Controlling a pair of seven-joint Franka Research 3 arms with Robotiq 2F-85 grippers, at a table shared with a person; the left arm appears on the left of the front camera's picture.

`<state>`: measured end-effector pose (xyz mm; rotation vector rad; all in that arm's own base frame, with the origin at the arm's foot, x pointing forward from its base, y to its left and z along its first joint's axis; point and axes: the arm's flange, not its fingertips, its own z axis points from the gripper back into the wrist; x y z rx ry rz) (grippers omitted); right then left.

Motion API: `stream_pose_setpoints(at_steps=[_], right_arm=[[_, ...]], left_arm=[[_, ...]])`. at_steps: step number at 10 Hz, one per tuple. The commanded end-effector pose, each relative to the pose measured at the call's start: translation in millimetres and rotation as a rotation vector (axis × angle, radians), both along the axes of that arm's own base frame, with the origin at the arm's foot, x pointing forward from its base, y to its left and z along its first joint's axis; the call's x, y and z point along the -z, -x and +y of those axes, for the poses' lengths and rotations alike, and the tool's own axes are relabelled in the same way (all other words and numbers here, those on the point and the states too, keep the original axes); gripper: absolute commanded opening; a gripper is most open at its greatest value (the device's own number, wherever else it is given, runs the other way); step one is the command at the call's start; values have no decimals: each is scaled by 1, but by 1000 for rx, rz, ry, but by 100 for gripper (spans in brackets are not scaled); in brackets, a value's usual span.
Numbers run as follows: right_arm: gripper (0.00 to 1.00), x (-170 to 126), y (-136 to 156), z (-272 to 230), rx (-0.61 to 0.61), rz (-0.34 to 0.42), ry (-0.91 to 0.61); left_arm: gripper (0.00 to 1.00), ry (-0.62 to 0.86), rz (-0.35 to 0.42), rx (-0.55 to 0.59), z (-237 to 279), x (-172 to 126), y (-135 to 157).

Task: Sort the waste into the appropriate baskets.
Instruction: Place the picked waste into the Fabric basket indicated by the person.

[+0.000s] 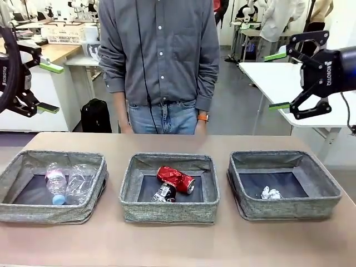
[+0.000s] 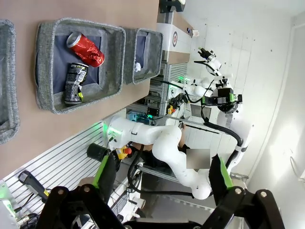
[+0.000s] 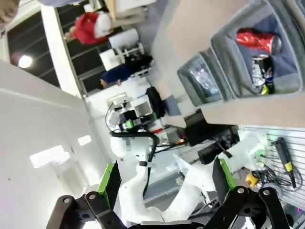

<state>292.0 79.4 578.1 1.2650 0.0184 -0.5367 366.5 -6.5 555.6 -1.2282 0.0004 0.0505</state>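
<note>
Three grey woven baskets stand in a row on the table. The left basket (image 1: 44, 213) holds two clear plastic bottles (image 1: 69, 182), one with a pink label and blue cap (image 1: 55, 183). In the middle basket (image 1: 167, 212) lie a red can (image 1: 176, 179) and a black-and-white can (image 1: 164, 192); the left wrist view shows the same red can (image 2: 86, 47) and black-and-white can (image 2: 75, 83). A small white wad (image 1: 271, 193) sits in the right basket (image 1: 289, 209). My left gripper (image 1: 50, 87) hangs open high at the left. My right gripper (image 1: 277, 81) hangs open high at the right. Both are empty.
A person in a grey shirt (image 1: 161, 50) stands at the far edge of the table, hands down by the tabletop. Bare tabletop (image 1: 178, 245) runs in front of the baskets and behind them. A white table (image 1: 278, 83) stands behind my right gripper.
</note>
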Motion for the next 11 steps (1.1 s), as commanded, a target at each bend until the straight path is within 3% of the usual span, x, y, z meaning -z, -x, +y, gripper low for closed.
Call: stream_pose_setpoints(at_steps=[1,11], right_arm=[[100,-3,10,17,-62,-8,55],[100,-3,10,17,-62,-8,55]], left_arm=[[100,-2,-11,13,1,-2,1],[100,-2,-11,13,1,-2,1]])
